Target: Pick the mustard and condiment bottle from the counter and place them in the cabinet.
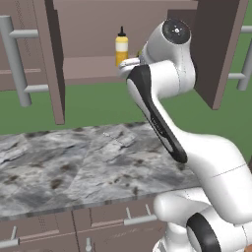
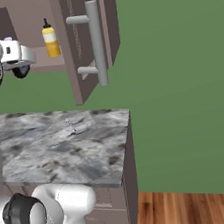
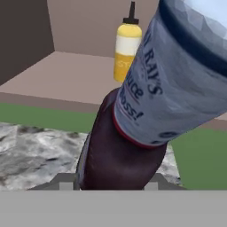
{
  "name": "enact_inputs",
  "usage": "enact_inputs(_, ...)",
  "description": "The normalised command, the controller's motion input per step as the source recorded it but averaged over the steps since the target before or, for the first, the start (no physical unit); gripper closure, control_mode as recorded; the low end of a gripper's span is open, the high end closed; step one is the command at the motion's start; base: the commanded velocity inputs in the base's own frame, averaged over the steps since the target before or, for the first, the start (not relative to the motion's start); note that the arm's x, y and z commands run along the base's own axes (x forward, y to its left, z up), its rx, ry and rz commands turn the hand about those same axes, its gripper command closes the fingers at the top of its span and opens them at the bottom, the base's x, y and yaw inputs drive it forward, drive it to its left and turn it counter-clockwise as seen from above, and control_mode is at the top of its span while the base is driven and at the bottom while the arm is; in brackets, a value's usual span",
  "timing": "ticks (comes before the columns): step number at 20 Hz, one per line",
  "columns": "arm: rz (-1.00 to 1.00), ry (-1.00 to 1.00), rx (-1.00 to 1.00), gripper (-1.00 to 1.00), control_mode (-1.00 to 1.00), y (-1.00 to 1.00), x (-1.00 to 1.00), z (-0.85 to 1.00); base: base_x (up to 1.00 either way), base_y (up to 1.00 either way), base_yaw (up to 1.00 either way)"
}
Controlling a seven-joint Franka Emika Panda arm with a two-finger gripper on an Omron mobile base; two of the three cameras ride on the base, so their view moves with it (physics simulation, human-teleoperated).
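The yellow mustard [image 1: 121, 47] with its black nozzle stands upright on the shelf of the open cabinet [image 1: 83, 68]; it also shows as the mustard [image 2: 50, 39] and mustard [image 3: 127, 51] in the other views. My gripper [image 2: 18, 60] is shut on the condiment bottle [image 3: 117, 150], whose dark maroon body and pale label loom close and tilted in the hand view. The hand hangs just in front of the shelf's edge, a little to the mustard's right in the left base view, above the marbled counter [image 1: 74, 162].
The cabinet's left door [image 1: 51, 59] and right door [image 1: 216, 49] stand open on either side of my arm. A long grey bar handle [image 2: 96, 43] juts from the door. The counter ends at a corner [image 2: 125, 117], with wood floor [image 2: 188, 209] below.
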Motion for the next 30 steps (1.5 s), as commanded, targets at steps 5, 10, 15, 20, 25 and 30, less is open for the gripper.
enact_inputs(5, 0.01, 0.0, 0.0, 1.0, -1.0, 0.29, 0.42, 0.0, 0.0, 0.0, 0.0)
enact_inputs(10, 0.01, 0.0, 0.0, 1.0, -1.0, 0.25, 0.38, 0.0, 0.0, 0.0, 0.0)
enact_inputs(15, 0.02, 0.0, 0.02, 1.0, -1.0, 0.02, 0.51, 0.0, 0.0, 0.0, 0.0)
enact_inputs(20, 0.02, 0.0, 0.04, 1.0, -1.0, 0.07, 0.52, -0.06, 0.0, 0.0, 0.0)
enact_inputs(25, 0.03, 0.0, 0.01, 1.0, -1.0, 0.2, 0.45, -0.16, 0.0, 0.0, 0.0)
enact_inputs(30, 0.01, 0.0, 0.0, 1.0, -1.0, 0.24, 0.32, -0.19, 0.0, 0.0, 0.0)
